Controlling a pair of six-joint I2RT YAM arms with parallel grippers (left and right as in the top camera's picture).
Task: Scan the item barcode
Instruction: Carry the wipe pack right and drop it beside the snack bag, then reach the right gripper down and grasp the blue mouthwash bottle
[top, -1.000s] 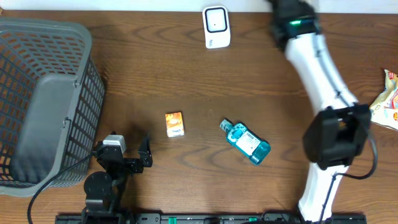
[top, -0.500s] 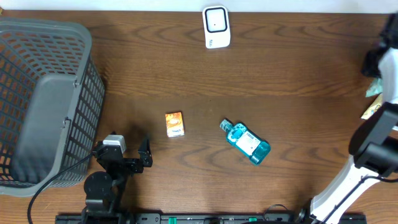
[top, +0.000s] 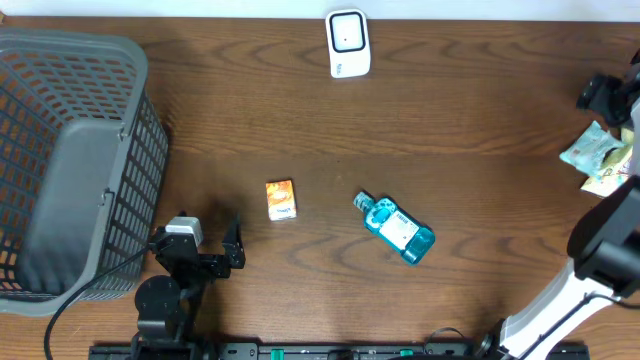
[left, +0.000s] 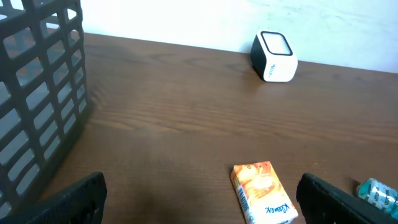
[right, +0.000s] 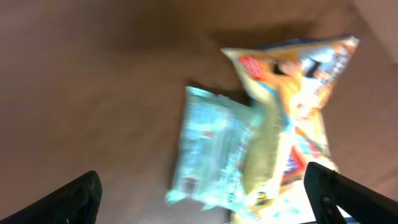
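Your right hand (right: 208, 196) has swung away from the white barcode scanner (top: 348, 43) at the far edge of the dark wooden table (top: 480, 120). It now hangs over the right-hand edge, fingers spread wide and nothing between them. Below it a pale teal foil packet (right: 208, 149) lies against an orange-and-yellow snack bag (right: 298, 81) — a second ago only the snack bag showed there. Your left hand (left: 200, 198) is unchanged — wide open, empty, beside the grey plastic basket (top: 70, 160). The small orange carton (top: 281, 199) and the blue mouthwash bottle (top: 395, 227) lie where they were, mid-table, near each other but apart.
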